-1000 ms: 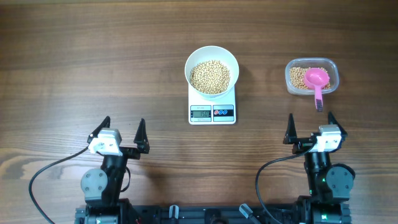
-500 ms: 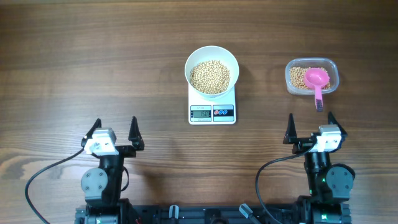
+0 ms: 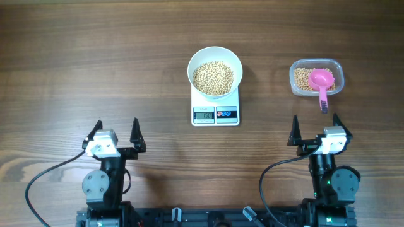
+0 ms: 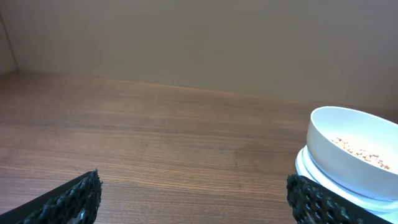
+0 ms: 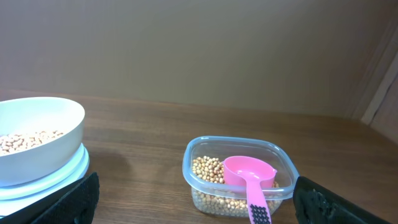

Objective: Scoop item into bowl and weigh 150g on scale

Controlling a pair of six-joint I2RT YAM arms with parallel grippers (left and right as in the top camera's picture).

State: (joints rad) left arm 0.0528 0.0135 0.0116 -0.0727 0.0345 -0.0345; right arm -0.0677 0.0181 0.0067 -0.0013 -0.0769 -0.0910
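The round, deep white bowl [image 3: 191, 66] sits on the small flat white square scale [image 3: 215, 114] and holds a good heap of small tan-beige beans [image 3: 213, 77]. To the scale's right, well apart, the pink plastic scoop [image 3: 321, 80] lies in the clear plastic container [image 3: 292, 79] on more beans. The left pincer [image 3: 117, 123] and right pincer [image 3: 315, 118] stand spread wide and empty on the robot's side of the scale. Scooping looks finished (the scoop lies unheld). Only the weight needs confirming, because the digits on the scale's grey display are too small to read. No brand shows.
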